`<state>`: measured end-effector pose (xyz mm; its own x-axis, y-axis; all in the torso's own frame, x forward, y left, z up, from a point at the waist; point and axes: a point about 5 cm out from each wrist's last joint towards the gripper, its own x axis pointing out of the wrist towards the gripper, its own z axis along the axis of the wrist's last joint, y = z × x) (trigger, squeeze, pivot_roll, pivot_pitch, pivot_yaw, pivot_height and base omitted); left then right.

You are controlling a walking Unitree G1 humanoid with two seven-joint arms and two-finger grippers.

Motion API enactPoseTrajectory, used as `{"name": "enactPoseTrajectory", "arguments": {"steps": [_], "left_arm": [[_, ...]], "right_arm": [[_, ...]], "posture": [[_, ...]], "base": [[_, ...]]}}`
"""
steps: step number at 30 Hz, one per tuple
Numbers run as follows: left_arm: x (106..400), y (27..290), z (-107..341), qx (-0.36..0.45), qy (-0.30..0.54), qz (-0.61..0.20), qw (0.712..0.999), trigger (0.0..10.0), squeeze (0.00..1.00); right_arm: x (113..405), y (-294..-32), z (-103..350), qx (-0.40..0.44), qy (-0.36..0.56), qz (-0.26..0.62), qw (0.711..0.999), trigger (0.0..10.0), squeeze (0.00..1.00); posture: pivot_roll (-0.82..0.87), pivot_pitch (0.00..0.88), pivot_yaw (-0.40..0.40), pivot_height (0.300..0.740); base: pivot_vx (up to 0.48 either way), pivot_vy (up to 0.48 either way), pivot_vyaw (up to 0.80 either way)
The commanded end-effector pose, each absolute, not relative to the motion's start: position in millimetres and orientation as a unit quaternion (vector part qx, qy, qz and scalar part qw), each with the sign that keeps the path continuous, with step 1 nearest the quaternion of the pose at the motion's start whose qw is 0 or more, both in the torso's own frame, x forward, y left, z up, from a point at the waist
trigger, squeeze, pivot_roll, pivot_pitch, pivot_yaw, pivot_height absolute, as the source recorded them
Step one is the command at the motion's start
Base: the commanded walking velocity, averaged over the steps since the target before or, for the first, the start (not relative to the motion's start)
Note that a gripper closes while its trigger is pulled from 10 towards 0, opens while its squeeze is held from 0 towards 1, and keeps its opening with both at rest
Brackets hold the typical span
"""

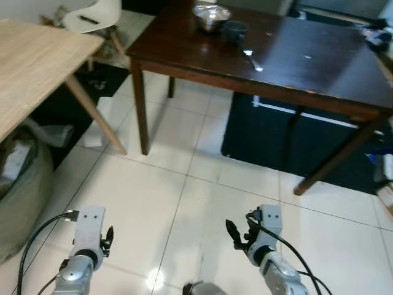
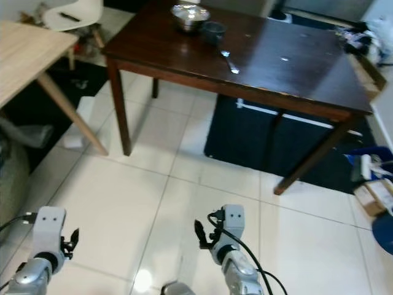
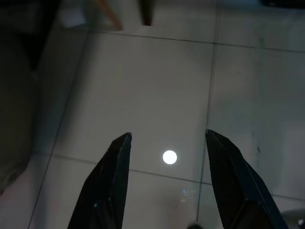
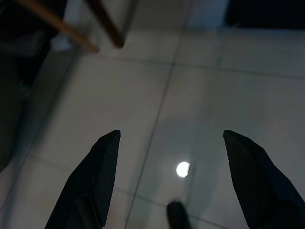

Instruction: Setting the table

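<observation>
Dark table: the landmark here, brown wood with a glossy top, standing on the pale tiled floor ahead of the robot.
Steel bowl: on the dark table, near its far edge, toward the left end.
Dark cup: on the dark table, just beside the steel bowl on its right, a little nearer the robot.
Spoon: flat on the dark table, nearer the front edge than the cup, apart from both dishes.
Dark mat: flat on the floor, under the dark table, with a pale strip across it.
Light table: pale wood with slanted legs, left of the dark table, a gap of floor between them.
White chair: beyond the dark table's left end, behind the light table.
Grey beanbag: on the floor beneath the light table, well left of the dark table.
Left tool: high over the floor, well short of the dark table, fingers spread apart and released, nothing between them.
Right tool: also high over the tiles in front of the dark table, fingers wide apart, holding nothing.
Floor glare: a round bright spot of reflected light on the tiles between the left tool's fingers.
</observation>
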<state>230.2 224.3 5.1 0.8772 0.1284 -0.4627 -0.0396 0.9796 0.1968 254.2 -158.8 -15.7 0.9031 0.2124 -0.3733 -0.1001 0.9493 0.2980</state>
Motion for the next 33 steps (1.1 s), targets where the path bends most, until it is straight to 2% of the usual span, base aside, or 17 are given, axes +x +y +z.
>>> {"name": "enactPoseTrajectory", "arguments": {"steps": [1,10,19,24,25,27,31,33], "left_arm": [[223.5,226.0,0.7,0.101,0.253,0.041,0.961,10.0,0.00],[226.6,225.4,10.2,0.126,0.219,0.012,0.968,10.0,0.00],[235.3,227.4,31.4,0.137,0.172,0.016,0.975,10.0,0.00],[243.0,224.4,51.2,0.130,0.130,0.018,0.983,10.0,0.00],[252.3,217.8,67.4,0.123,0.095,0.016,0.988,10.0,0.00],[261.4,210.1,82.2,0.121,0.061,0.012,0.991,10.0,0.00],[277.8,191.0,106.6,0.119,0.004,-0.008,0.993,10.0,0.00],[282.5,185.3,113.4,0.119,-0.011,-0.014,0.993,10.0,0.00]], "right_arm": [[247.9,-160.1,-21.7,0.146,0.215,0.074,0.963,10.0,0.00],[255.8,-162.4,-16.3,0.158,0.198,0.065,0.965,10.0,0.00],[269.1,-157.5,-0.8,0.166,0.159,0.084,0.970,10.0,0.00],[286.9,-145.8,29.2,0.164,0.095,0.127,0.974,10.0,0.00],[299.5,-140.8,58.9,0.174,0.037,0.141,0.974,10.0,0.00],[308.1,-138.2,86.6,0.177,-0.013,0.151,0.972,10.0,0.00],[317.1,-140.8,125.1,0.171,-0.081,0.152,0.970,10.0,0.00],[317.3,-142.7,128.8,0.169,-0.087,0.151,0.970,10.0,0.00]], "posture": [[-0.08,0.057,-0.020,0.740],[-0.07,0.059,-0.005,0.740],[-0.06,0.058,-0.001,0.740],[-0.06,0.058,-0.003,0.740],[-0.06,0.055,-0.015,0.740],[-0.06,0.053,-0.016,0.740],[-0.07,0.047,-0.011,0.740],[-0.07,0.048,-0.009,0.740]], "base": [[0.000,0.000,-0.80],[0.000,0.000,-0.80],[0.000,0.000,0.00],[0.000,0.000,0.00],[0.000,0.000,0.00],[0.000,0.000,0.00],[0.072,0.000,0.00],[0.349,0.000,0.00]]}}
